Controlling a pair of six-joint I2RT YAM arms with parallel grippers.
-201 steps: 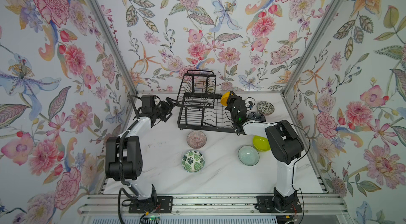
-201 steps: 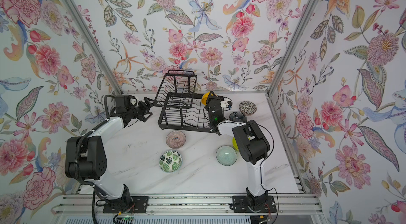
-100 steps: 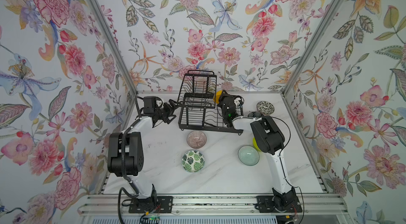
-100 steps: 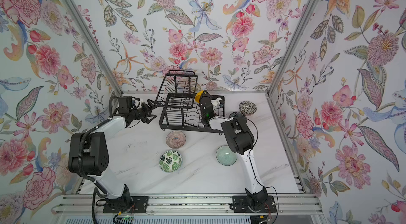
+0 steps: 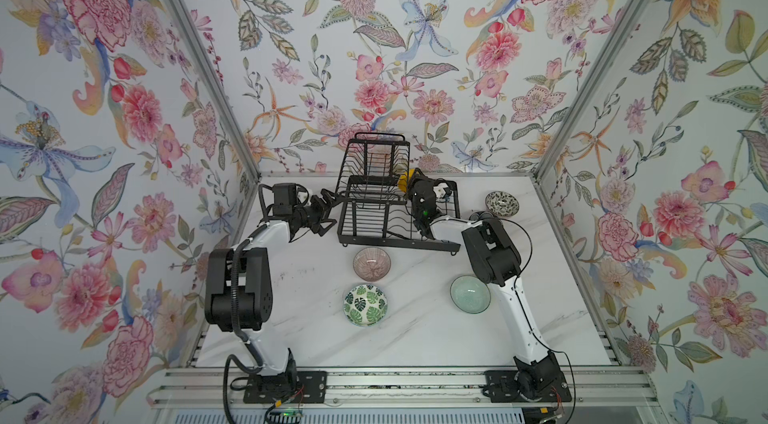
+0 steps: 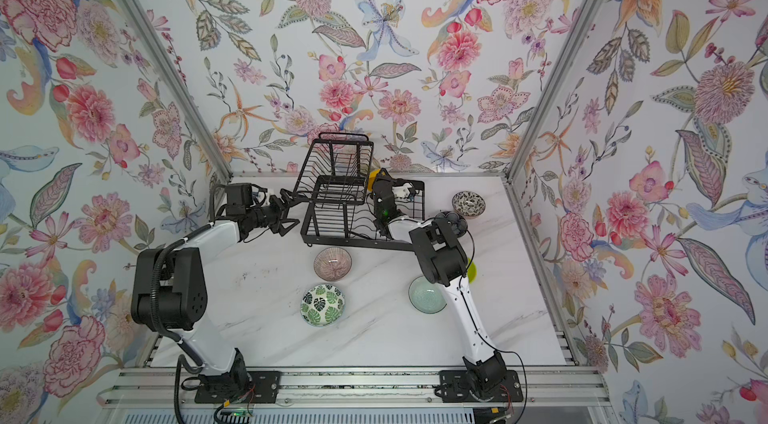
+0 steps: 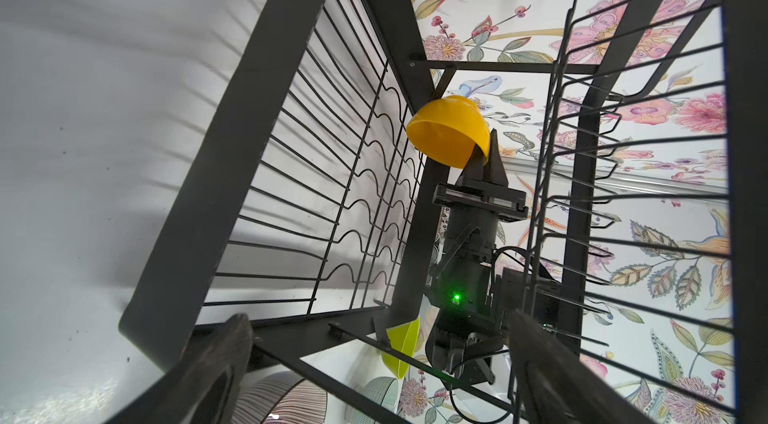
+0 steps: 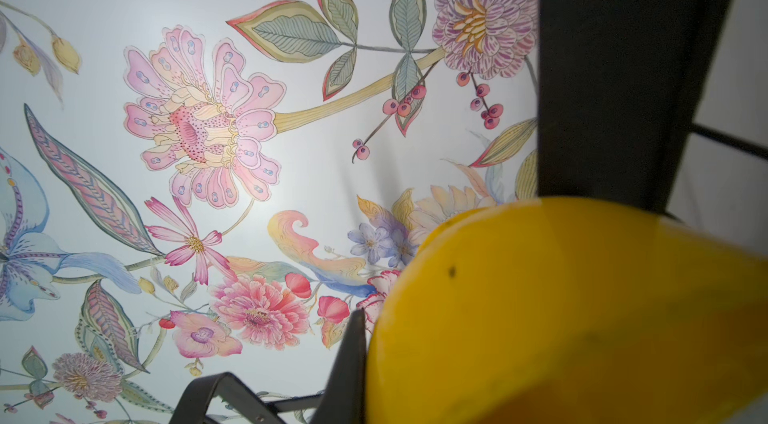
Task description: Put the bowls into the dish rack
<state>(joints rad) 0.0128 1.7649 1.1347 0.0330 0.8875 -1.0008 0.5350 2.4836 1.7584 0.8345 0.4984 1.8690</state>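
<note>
a: where is the yellow bowl (image 7: 446,131) seen?
b: in the left wrist view it is shown near the frame's centre, pinched by its rim in the closed right gripper (image 7: 484,160), tilted, over the far end of the dish rack (image 7: 232,143) tray. in both top views only a yellow sliver (image 5: 404,181) is visible above centre, beside the raised basket.

a: how is the left gripper (image 5: 328,210) drawn?
b: it is shown spread wide, nothing held, just left of the rack's left end in a top view, left of centre. contact with the frame cannot be told.

a: where is the rack placed?
b: the dish rack is set at the back middle of the white marble table (image 5: 415,339), above the frame's centre; its wavy-slotted lower tray is seen without bowls in it.

a: and the other bowls?
b: on the table, below the rack, the pink-brown ribbed bowl (image 5: 371,263) is seen, and lower, the green-leaf bowl (image 5: 365,304). right of these, the pale aqua bowl (image 5: 470,294) is partly covered by the right arm. the black-and-white patterned bowl (image 5: 502,204) lies at right of the rack, with a dark bowl (image 5: 482,216) just below it, mostly hidden. a lime green bowl (image 6: 471,270) is glimpsed behind the right arm in a top view.
</note>
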